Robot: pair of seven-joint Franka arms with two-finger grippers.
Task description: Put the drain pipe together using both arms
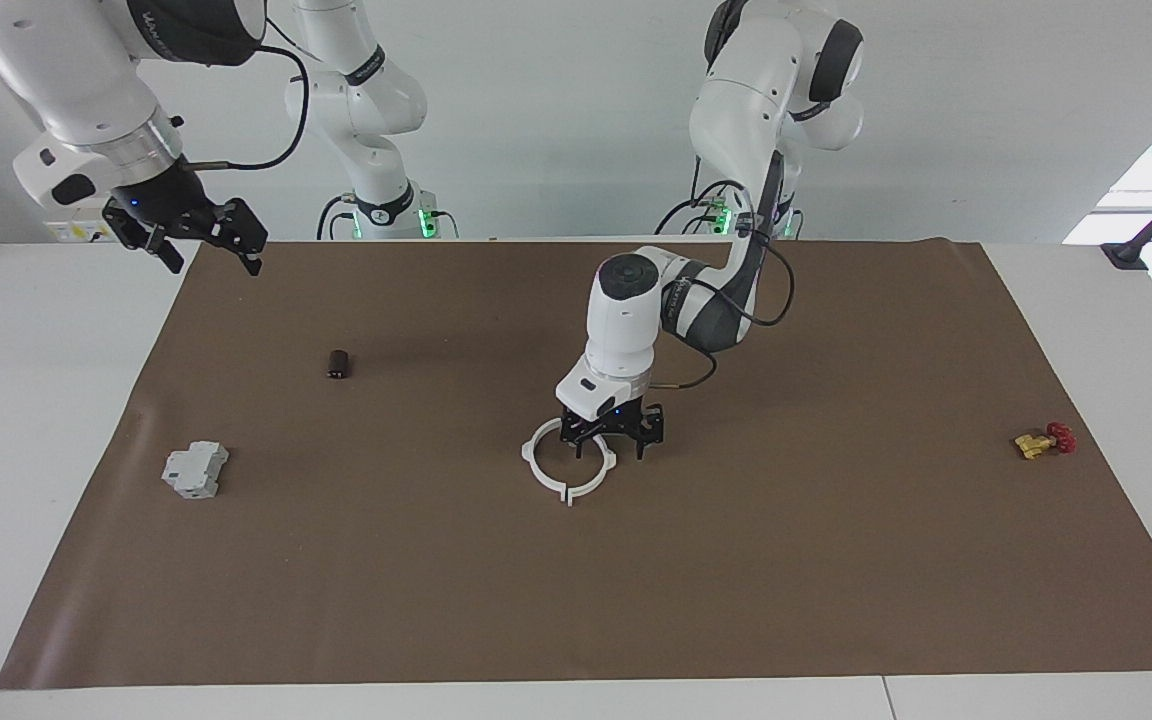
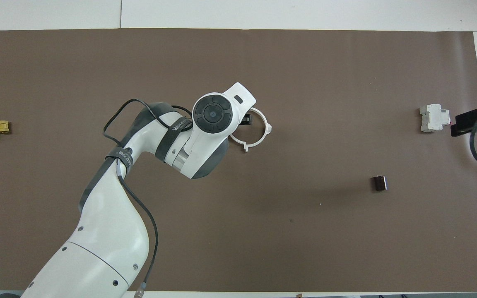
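The drain pipe lies flat on the brown mat as one white ring with outward tabs, near the table's middle. My left gripper hangs just over the ring's edge toward the left arm's end, open and holding nothing. In the overhead view the left wrist covers part of the drain pipe, and only one black finger shows. My right gripper waits raised over the mat's edge at the right arm's end, open and empty; its tip shows beside the switch unit.
A grey switch unit and a small black cylinder lie toward the right arm's end. A brass valve with a red handle lies toward the left arm's end. The brown mat covers most of the table.
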